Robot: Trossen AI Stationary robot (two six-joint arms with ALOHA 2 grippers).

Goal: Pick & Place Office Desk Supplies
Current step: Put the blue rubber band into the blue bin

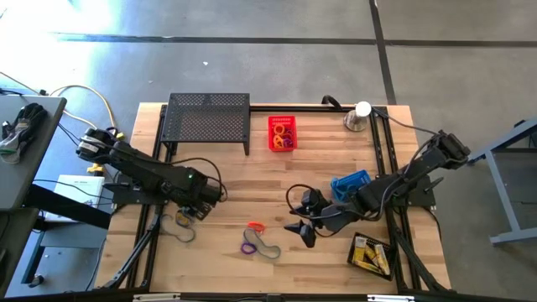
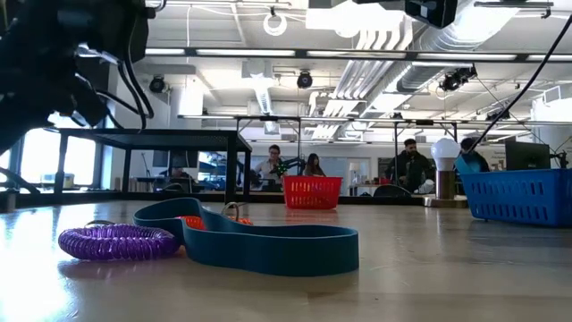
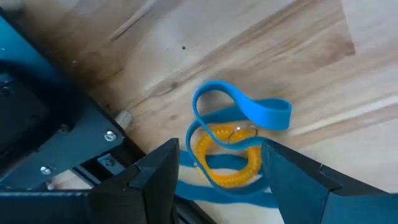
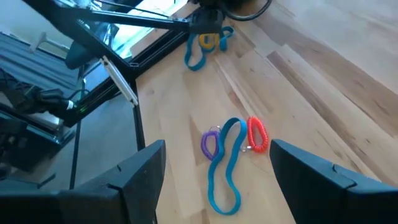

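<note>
Both pincers stand released and grasp nothing: the left gripper (image 3: 214,171) hovers at lower left of the high view over a yellow coil (image 3: 229,157) tangled with a blue band (image 3: 249,109), the right gripper (image 1: 304,226) at lower centre near a purple coil (image 1: 249,246), a red coil (image 1: 255,226) and another band (image 1: 268,249). Some coils already lie in the red basket (image 1: 282,132), upper centre. By my judgement, at least 5 pieces remain loose on the table (image 1: 252,189).

I see a pale wooden table (image 1: 277,180) with visible grain, a black perforated metal shelf (image 1: 208,119), a red plastic lattice basket (image 1: 282,132), and a smooth, rubbery blue band (image 2: 268,243) beside a ribbed purple coil (image 2: 118,241).
</note>
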